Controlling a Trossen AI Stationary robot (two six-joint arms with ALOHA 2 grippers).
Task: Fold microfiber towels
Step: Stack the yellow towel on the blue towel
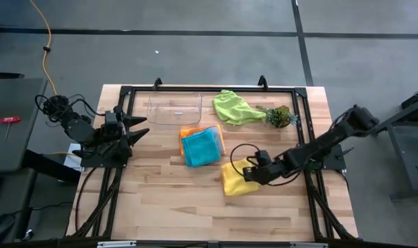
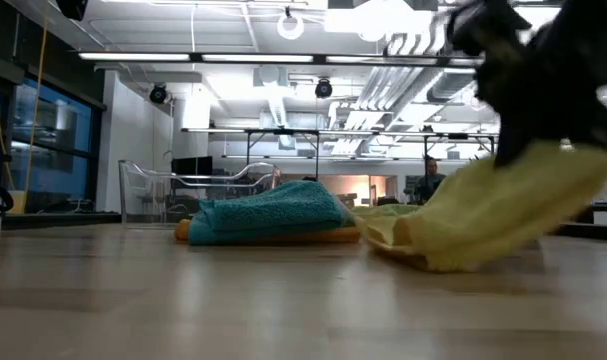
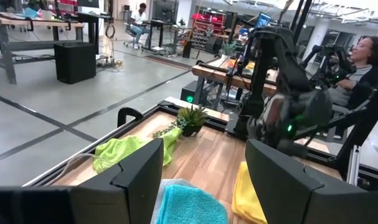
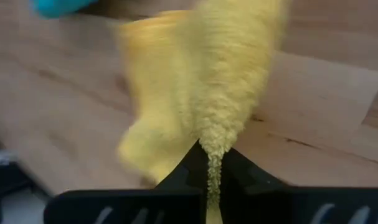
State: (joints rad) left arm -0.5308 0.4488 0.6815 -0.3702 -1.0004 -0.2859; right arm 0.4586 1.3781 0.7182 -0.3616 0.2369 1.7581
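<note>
A yellow towel (image 1: 231, 180) lies near the table's middle. My right gripper (image 1: 253, 172) is shut on its right end. A folded teal towel (image 1: 202, 147) rests on an orange towel (image 1: 189, 131) just left of it. A lime green towel (image 1: 233, 107) lies crumpled at the far edge. My left gripper (image 1: 138, 131) hangs open above the table's left side, touching nothing. My right gripper pinches a bunched ridge of the yellow towel (image 4: 212, 152) between its two fingertips (image 4: 184, 169). It comes slanting down from the table's right. The held end (image 2: 573, 165) is raised, and the towel slopes down leftward to its other end (image 2: 403, 235), which lies on the table.
A clear plastic tray (image 1: 174, 108) stands at the far edge, left of the lime green towel. A small leafy plant (image 1: 279, 116) sits to that towel's right. A black frame (image 1: 301, 103) borders the table. Bare wood (image 1: 195, 207) runs along the near side.
</note>
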